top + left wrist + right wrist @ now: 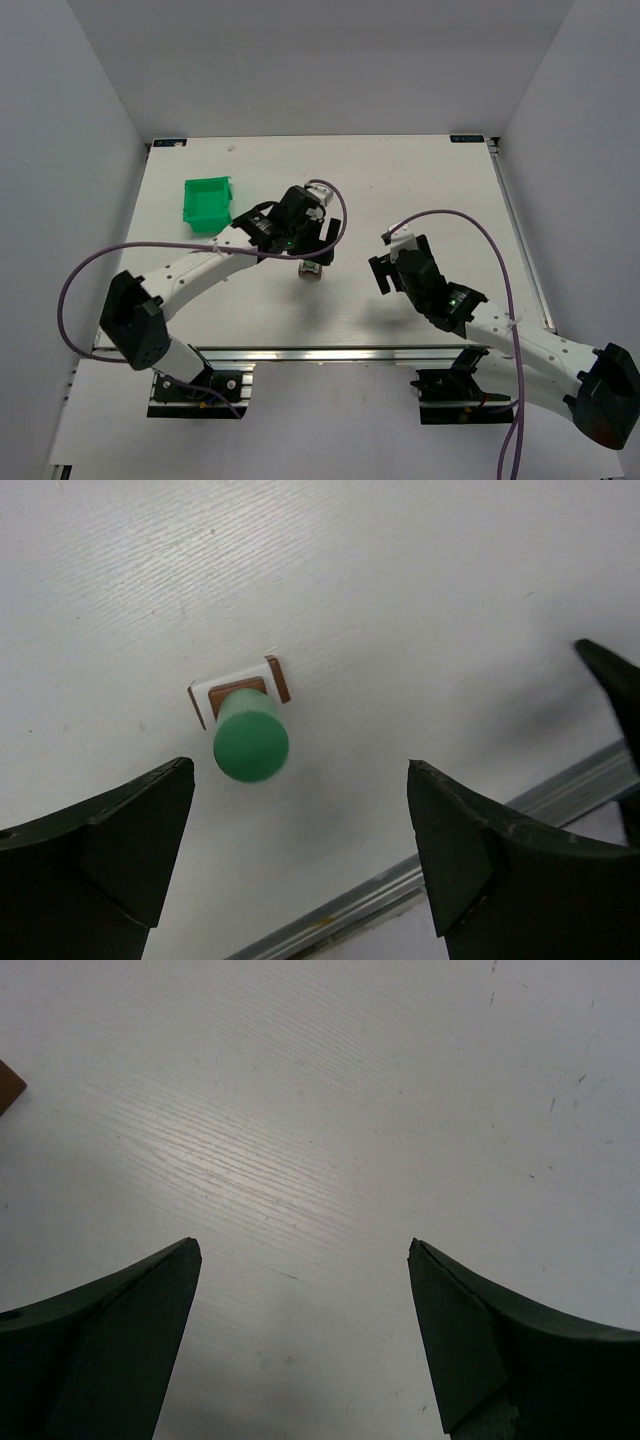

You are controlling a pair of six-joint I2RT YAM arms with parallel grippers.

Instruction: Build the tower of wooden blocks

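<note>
The wood block tower stands upright, a little left of the centre of the top external view, and there it looks very small (its layers cannot be told apart). In the left wrist view it is seen from above, left of the centre of the frame. 1 green cylinder with a flat round face is on top. Under it lies a white block, and the brown base shows at 2 sides.

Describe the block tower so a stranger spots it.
On the white table, look near the middle, by the left gripper. The wood block tower is a tiny stack topped by a green cylinder, far smaller than the green bin.
</note>
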